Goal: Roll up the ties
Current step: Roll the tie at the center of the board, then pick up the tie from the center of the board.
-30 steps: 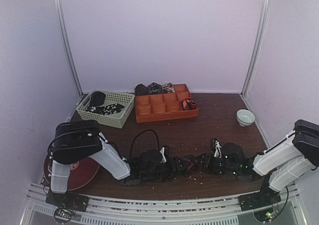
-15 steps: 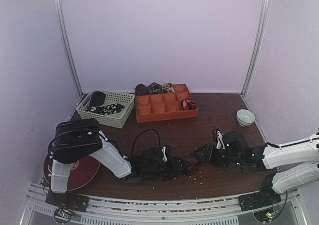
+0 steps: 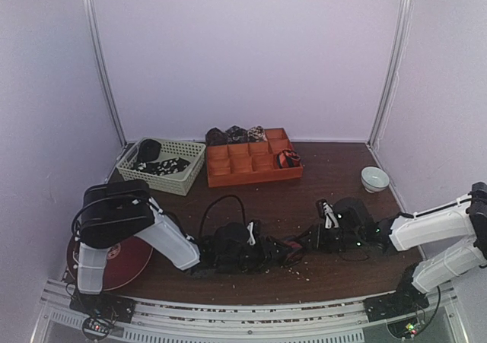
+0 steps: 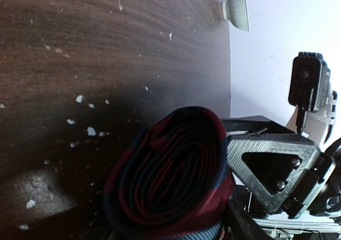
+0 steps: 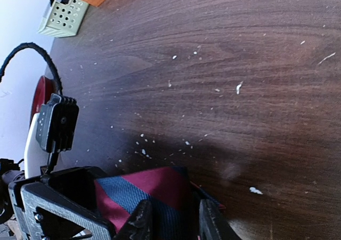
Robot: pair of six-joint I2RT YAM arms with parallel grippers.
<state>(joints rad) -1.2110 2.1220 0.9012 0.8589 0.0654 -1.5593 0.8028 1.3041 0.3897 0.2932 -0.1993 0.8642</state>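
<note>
Right jaws pinch the red-and-blue tie (image 5: pixel 160 187); left jaws clasp its coil (image 4: pixel 170 181) on my crumb-flecked table (image 5: pixel 240 64), lilac walls (image 3: pixel 243 54) around.

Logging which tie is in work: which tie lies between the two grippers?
The red-and-navy striped tie, coiled between the left gripper and right gripper. The others sit far back, in or beside the basket and orange tray.

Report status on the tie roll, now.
Left gripper shut on red-and-navy tie coil. Right gripper pinching same tie. Pale crumbs on table, nothing blocking.
</note>
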